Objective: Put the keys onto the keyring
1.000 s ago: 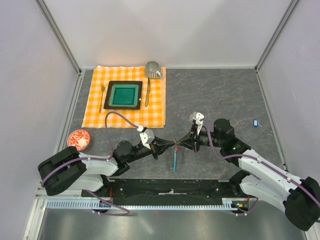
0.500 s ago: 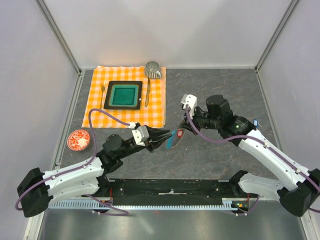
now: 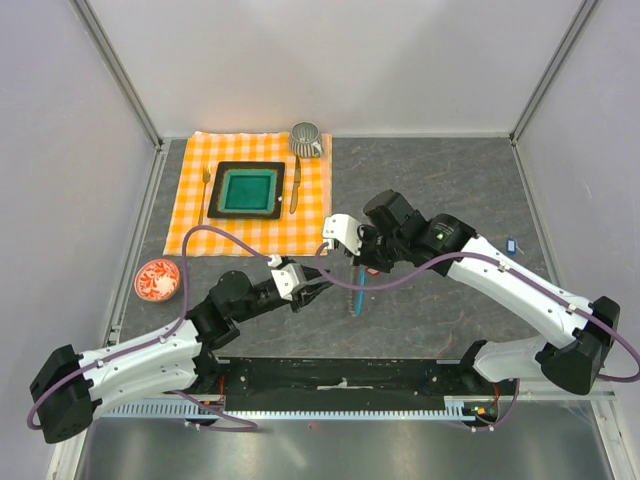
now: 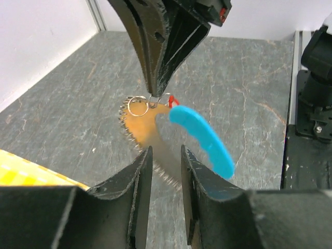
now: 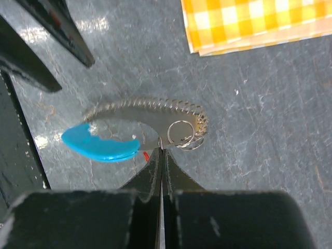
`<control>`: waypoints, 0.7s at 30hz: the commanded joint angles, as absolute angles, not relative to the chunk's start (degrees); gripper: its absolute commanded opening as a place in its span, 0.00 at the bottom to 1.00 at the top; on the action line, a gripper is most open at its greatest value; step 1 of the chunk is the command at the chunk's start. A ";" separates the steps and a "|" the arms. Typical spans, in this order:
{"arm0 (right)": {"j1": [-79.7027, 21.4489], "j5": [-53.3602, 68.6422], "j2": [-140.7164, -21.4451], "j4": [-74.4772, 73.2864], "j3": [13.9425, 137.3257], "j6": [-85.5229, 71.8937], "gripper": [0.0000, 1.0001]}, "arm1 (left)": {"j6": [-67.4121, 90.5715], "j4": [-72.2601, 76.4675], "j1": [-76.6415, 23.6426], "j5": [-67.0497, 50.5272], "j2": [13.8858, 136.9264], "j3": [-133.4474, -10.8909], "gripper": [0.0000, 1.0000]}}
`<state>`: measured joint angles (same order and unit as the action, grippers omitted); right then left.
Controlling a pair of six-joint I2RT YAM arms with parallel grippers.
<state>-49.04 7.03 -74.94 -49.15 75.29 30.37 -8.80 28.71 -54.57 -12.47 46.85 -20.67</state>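
The keyring (image 4: 136, 120), a floppy coil loop with a light-blue strip (image 4: 203, 137), hangs above the grey table. My right gripper (image 5: 162, 151) is shut on it from above, pinching thin metal beside two small split rings (image 5: 181, 134). A sliver of the red key's tag (image 4: 171, 100) shows right at that grip. My left gripper (image 4: 165, 150) stands open just short of the loop, whose blurred coil runs past its tips. From above, the loop (image 3: 355, 295) dangles between both grippers. The blue key (image 3: 511, 244) lies alone on the table at the right.
An orange checked cloth (image 3: 190, 215) at the back left carries a dark plate (image 3: 247, 190), a fork (image 3: 204, 195), a knife (image 3: 295, 185) and a cup (image 3: 305, 138). A red-patterned saucer (image 3: 157, 280) sits by the left wall.
My left gripper has opened, let go of the keyring and drawn back a little. The right arm has risen a little and turned with the keyring hanging from it.
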 commanded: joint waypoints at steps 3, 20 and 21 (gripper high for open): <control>-50.18 8.17 -72.25 -47.90 71.90 35.51 0.00 | -9.94 33.83 -54.14 -15.20 49.20 -18.90 0.36; -51.85 14.77 -72.77 -44.56 67.06 36.47 0.00 | -7.03 58.79 -54.14 -21.01 67.85 -19.07 0.38; -51.86 14.94 -72.86 -44.65 66.89 36.47 0.00 | -7.29 59.23 -54.14 -20.74 68.20 -18.90 0.38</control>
<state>-51.29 12.64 -74.28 -47.00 67.29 35.42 -8.08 50.52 -54.33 -19.68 67.05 -18.13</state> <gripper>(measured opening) 0.007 0.380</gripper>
